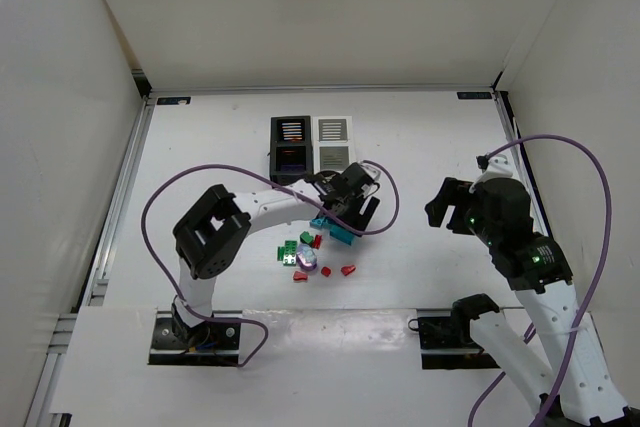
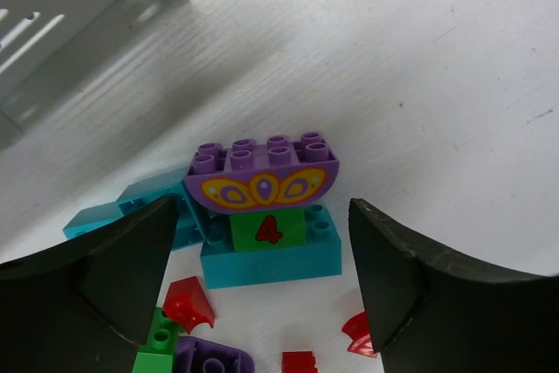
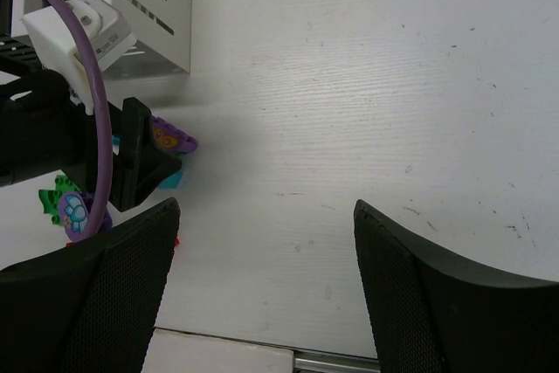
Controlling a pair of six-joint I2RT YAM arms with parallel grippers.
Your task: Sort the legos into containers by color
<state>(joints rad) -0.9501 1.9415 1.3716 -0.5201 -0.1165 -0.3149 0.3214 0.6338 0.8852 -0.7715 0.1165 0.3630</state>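
My left gripper (image 1: 352,209) is open and hovers over the lego pile. In the left wrist view a stack stands between its fingers (image 2: 262,242): a purple butterfly brick (image 2: 262,179) on a green brick marked 4 (image 2: 267,229) on a teal brick (image 2: 271,261). Red pieces (image 2: 189,301), a green brick (image 2: 157,345) and a purple piece (image 2: 210,360) lie near it. The black bin (image 1: 291,147) and the white bin (image 1: 333,143) stand side by side behind the pile. My right gripper (image 3: 262,251) is open and empty over bare table at the right (image 1: 445,207).
Loose red, green and purple legos (image 1: 310,259) lie in front of the left gripper. A second teal piece (image 2: 131,207) lies left of the stack. White walls enclose the table. The left arm's purple cable (image 1: 390,209) loops over the pile.
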